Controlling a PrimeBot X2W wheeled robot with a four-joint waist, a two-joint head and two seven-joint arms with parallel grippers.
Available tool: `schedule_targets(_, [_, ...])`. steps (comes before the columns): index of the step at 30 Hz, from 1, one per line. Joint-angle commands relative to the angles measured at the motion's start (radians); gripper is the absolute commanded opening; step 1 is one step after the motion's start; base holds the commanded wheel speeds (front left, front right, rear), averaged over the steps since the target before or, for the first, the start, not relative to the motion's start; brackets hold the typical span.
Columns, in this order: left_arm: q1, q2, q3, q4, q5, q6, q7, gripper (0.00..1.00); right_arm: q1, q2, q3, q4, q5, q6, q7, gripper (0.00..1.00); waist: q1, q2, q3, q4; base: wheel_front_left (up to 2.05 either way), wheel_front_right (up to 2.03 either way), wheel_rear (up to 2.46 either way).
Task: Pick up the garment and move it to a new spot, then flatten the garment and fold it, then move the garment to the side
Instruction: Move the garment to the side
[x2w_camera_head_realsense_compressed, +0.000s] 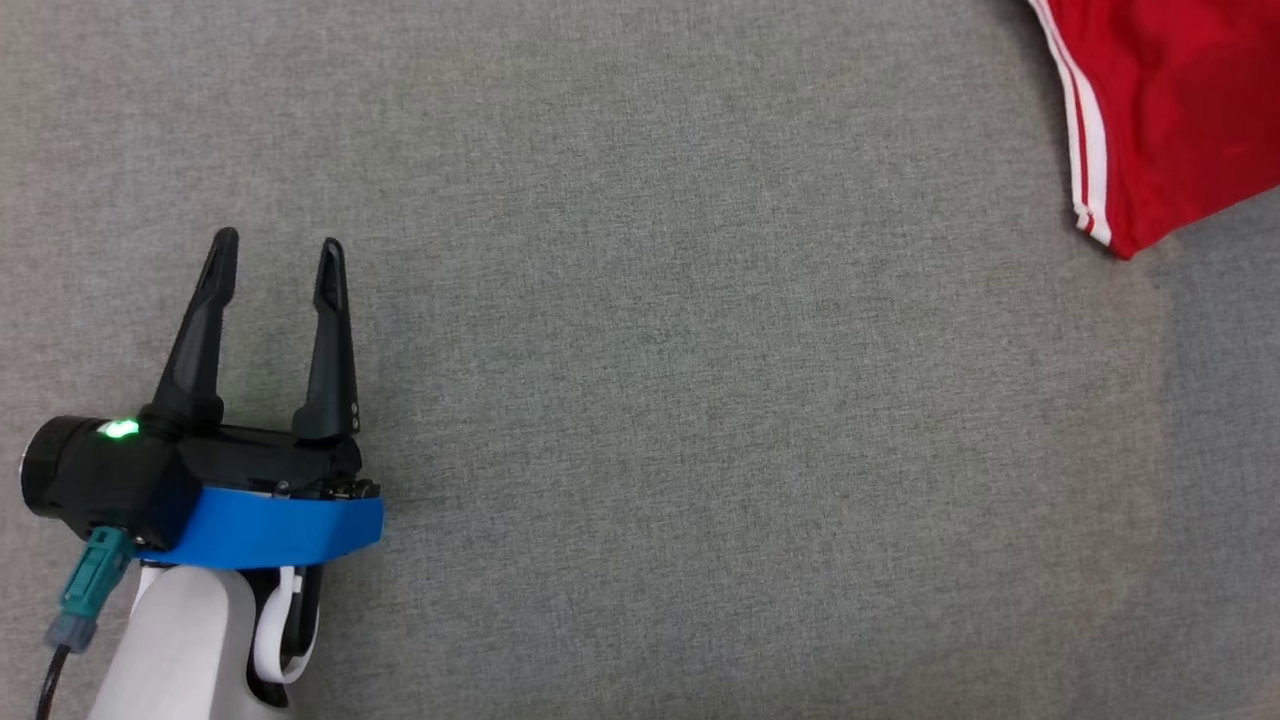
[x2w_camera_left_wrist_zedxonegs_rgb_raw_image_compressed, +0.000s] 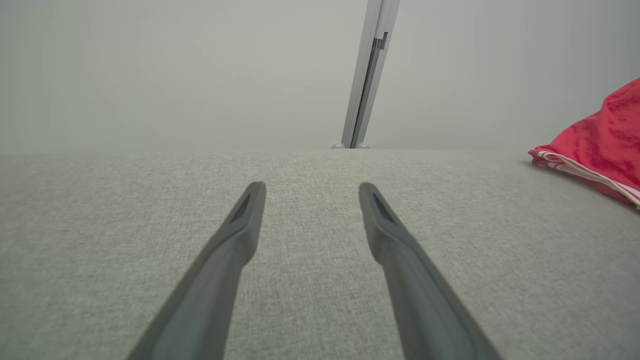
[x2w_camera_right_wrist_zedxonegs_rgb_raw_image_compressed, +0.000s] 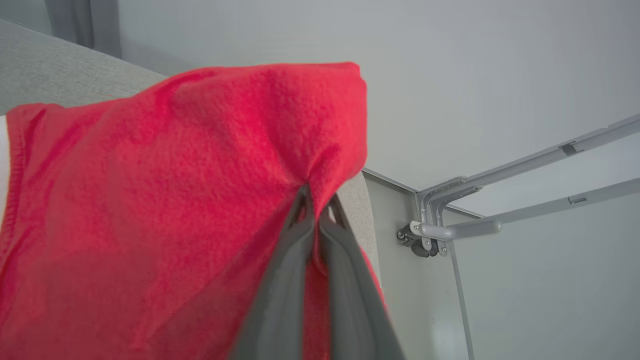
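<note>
The garment (x2w_camera_head_realsense_compressed: 1170, 110) is red with white stripes along its edge and lies at the far right corner of the grey surface in the head view. Its striped edge (x2w_camera_left_wrist_zedxonegs_rgb_raw_image_compressed: 595, 145) shows at the right of the left wrist view. In the right wrist view my right gripper (x2w_camera_right_wrist_zedxonegs_rgb_raw_image_compressed: 319, 200) is shut on a bunched fold of the red garment (x2w_camera_right_wrist_zedxonegs_rgb_raw_image_compressed: 175, 190), which is pulled up in front of the camera. My left gripper (x2w_camera_head_realsense_compressed: 280, 262) hovers open over bare grey cloth at the lower left, far from the garment, with nothing between its fingers (x2w_camera_left_wrist_zedxonegs_rgb_raw_image_compressed: 245, 220).
A grey woven surface (x2w_camera_head_realsense_compressed: 700, 400) spans the head view. Past its far edge stands a pale metal post (x2w_camera_left_wrist_zedxonegs_rgb_raw_image_compressed: 367, 75) against a light wall. Metal frame bars and a bracket (x2w_camera_right_wrist_zedxonegs_rgb_raw_image_compressed: 440, 225) lie beyond the surface's corner in the right wrist view.
</note>
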Motion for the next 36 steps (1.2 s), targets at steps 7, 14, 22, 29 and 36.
schedule_targets(7, [-0.033, 0.021, 0.003, -0.031, 0.006, 0.0, 0.006, 1.0, -0.005, -0.019, -0.09, -0.037, -0.076, 0.0, -0.056, 0.0, -0.0002, -0.0003, 0.034, -0.016, 0.0, 0.0, 0.0])
schedule_targets(14, [-0.041, 0.027, -0.005, -0.033, 0.001, -0.001, 0.011, 1.0, 0.002, -0.004, -0.122, -0.053, -0.114, -0.001, -0.063, 0.0, -0.0002, -0.0003, 0.044, -0.012, 0.0, 0.0, 0.0])
schedule_targets(22, [-0.036, 0.02, -0.014, -0.013, -0.008, 0.0, 0.006, 1.0, 0.046, 0.021, -0.194, -0.041, -0.192, -0.001, -0.004, 1.0, -0.0002, -0.0003, 0.021, 0.006, 0.0, 0.0, 0.0])
schedule_targets(29, [-0.009, 0.001, -0.023, 0.024, -0.017, 0.001, -0.002, 1.0, 0.113, 0.081, -0.233, -0.056, -0.218, 0.0, -0.014, 1.0, -0.0002, -0.0003, -0.055, 0.024, 0.0, 0.0, 0.0])
schedule_targets(36, [0.046, -0.027, -0.026, 0.09, -0.031, 0.005, -0.008, 1.0, 0.219, 0.163, -0.179, -0.092, -0.119, 0.0, -0.133, 1.0, -0.0002, -0.0003, -0.194, 0.042, 0.0, 0.0, 0.0])
